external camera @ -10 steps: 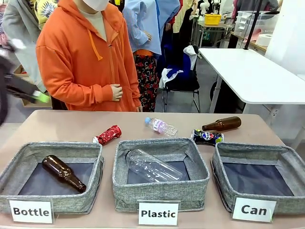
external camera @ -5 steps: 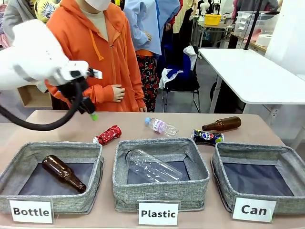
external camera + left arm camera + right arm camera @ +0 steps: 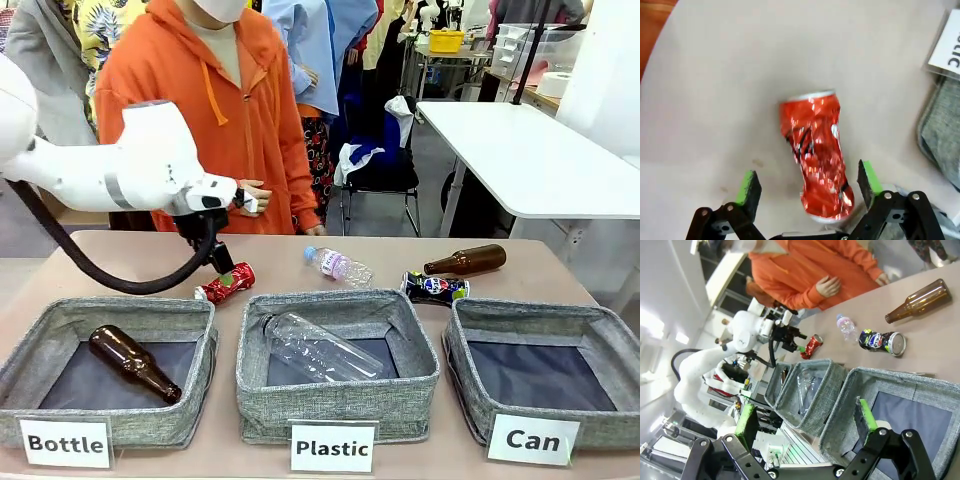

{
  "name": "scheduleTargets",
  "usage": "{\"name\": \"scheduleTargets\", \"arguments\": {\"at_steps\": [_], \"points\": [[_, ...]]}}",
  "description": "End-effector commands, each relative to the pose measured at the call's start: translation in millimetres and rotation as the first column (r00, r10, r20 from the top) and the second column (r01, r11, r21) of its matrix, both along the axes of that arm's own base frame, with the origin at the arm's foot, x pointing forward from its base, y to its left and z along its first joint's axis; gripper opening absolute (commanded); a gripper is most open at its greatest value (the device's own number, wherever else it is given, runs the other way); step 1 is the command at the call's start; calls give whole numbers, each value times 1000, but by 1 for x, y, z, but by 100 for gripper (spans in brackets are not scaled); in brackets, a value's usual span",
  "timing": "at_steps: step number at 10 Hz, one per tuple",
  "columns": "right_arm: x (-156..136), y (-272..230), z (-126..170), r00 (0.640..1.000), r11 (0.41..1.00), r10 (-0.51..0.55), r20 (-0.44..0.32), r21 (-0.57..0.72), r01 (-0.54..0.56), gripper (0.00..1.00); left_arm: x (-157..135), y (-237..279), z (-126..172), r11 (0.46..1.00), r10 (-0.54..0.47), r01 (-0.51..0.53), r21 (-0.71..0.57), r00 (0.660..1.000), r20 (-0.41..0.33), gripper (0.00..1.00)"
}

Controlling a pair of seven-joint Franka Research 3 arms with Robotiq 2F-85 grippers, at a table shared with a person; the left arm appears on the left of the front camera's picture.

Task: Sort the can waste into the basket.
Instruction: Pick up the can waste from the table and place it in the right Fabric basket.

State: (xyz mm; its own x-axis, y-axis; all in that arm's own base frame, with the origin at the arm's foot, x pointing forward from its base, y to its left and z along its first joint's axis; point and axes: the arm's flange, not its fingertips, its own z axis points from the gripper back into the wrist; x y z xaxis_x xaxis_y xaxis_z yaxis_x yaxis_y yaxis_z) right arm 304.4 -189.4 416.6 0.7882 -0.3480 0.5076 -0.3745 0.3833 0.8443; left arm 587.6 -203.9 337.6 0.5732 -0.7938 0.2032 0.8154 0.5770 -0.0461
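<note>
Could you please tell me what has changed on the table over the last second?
The left gripper swung in from the robot's left and came down over the red can. Its jaws are open on either side of the can, with nothing gripped yet. The red can, the blue can and the Can basket stayed where they were.

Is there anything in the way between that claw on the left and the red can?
Nothing visible does. The left gripper hangs open right over the red can, with its green pads on either side of the can's near end and only bare table around it.
</note>
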Motion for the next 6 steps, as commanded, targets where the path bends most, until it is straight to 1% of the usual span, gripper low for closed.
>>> {"name": "scheduleTargets", "arguments": {"at_steps": [1,2,3,4,6], "points": [[2,-1,1,999,1000,-4,37,7,4,100,5,-7,-10,1000,-18,16,17,995,103,100],[2,-1,1,999,1000,-4,37,7,4,100,9,-9,-18,1000,-27,27,7,996,79,100],[2,-1,1,999,1000,-4,37,7,4,100,12,-10,-28,999,-32,31,14,999,40,100],[2,-1,1,999,1000,-4,37,7,4,100,13,-10,-35,999,-22,21,26,999,37,100],[2,-1,1,999,1000,-4,37,7,4,100,13,-12,-36,999,-47,47,13,998,48,100]]}}
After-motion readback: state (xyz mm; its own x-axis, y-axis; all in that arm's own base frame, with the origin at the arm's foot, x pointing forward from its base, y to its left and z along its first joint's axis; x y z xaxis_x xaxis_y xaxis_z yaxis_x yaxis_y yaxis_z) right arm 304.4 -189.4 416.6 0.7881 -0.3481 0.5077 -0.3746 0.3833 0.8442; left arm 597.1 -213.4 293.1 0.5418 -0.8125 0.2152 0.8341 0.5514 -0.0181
